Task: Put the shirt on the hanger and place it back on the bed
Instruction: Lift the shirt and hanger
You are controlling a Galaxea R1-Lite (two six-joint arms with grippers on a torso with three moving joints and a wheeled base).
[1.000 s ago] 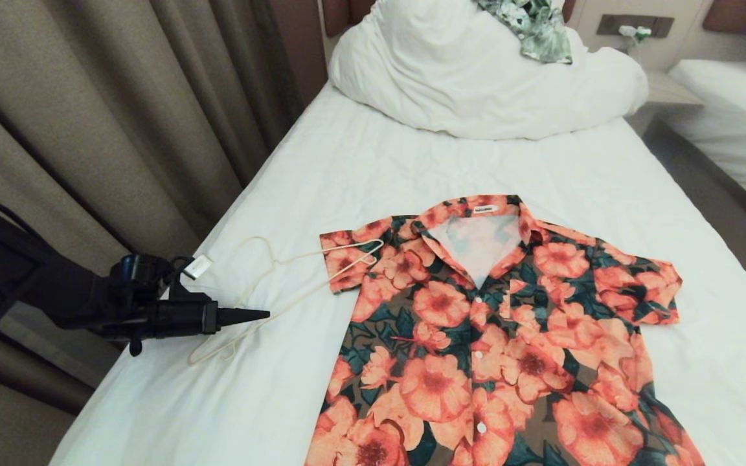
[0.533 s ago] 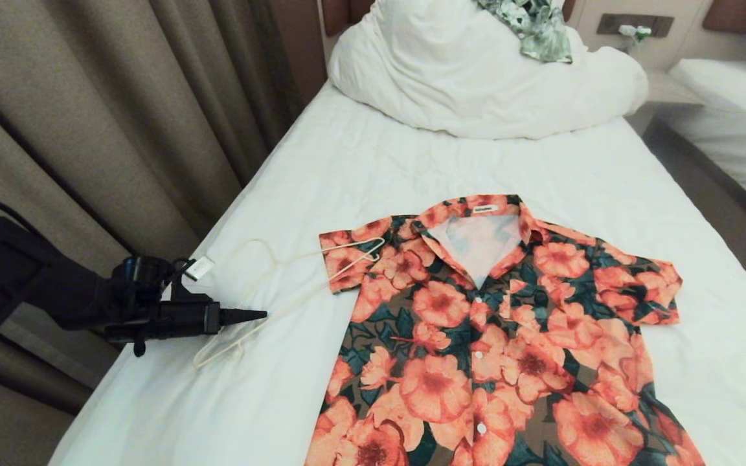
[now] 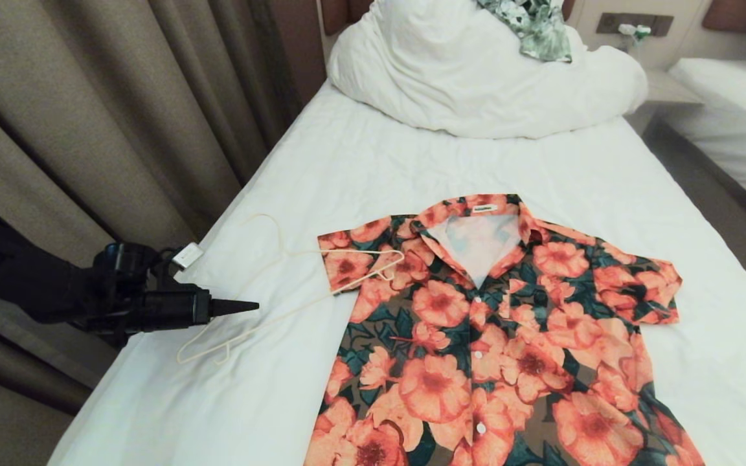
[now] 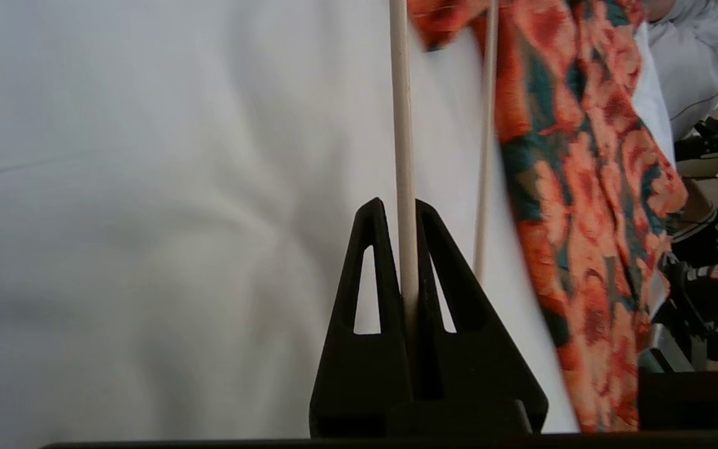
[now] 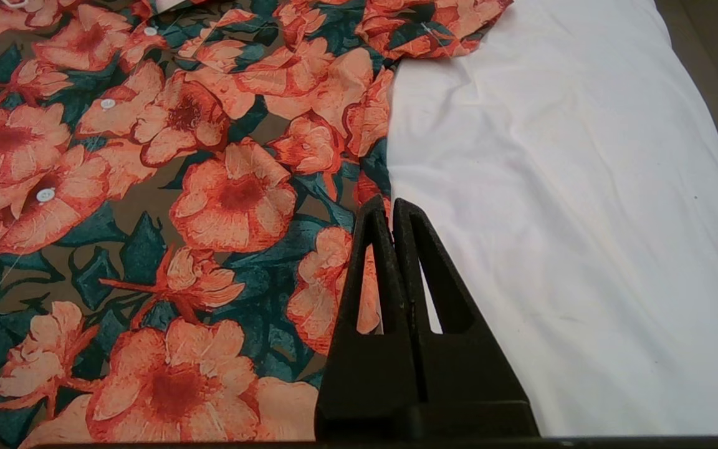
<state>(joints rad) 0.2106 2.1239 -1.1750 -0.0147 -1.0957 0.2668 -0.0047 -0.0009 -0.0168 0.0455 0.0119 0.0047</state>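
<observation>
Head view: we look down on the bed point(image 3: 360, 168) with the shirt point(image 3: 476, 323) spread flat on the white sheet, collar toward twelve o'clock.
Shirt: it fills the middle and lower right of the head view; one sleeve reaches toward nine o'clock, the other toward three o'clock.
Hanger: the hanger point(image 3: 295, 285) lies at nine o'clock of the shirt, its hook toward eleven o'clock, and one corner overlaps the near sleeve.
Left gripper: our left gripper point(image 3: 253, 305) comes in level from nine o'clock, at the bed's left edge; in the left wrist view we see it point(image 4: 401, 218) clamped narrow on a cream bar of the hanger point(image 4: 404, 156), a finger on either side of the bar.
Right gripper: in the right wrist view our right gripper point(image 5: 390, 209) has its fingers pressed together with nothing between them, above the edge of the shirt point(image 5: 166, 206) where it meets the sheet point(image 5: 552, 218); we cannot tell whether it touches the cloth.
Duvet: a bunched white duvet point(image 3: 476, 84) sits at twelve o'clock, with a green-and-white leaf-print garment point(image 3: 535, 26) on top.
Surroundings: curtains point(image 3: 120, 116) hang at ten o'clock; a second bed point(image 3: 735, 123) shows at two o'clock.
</observation>
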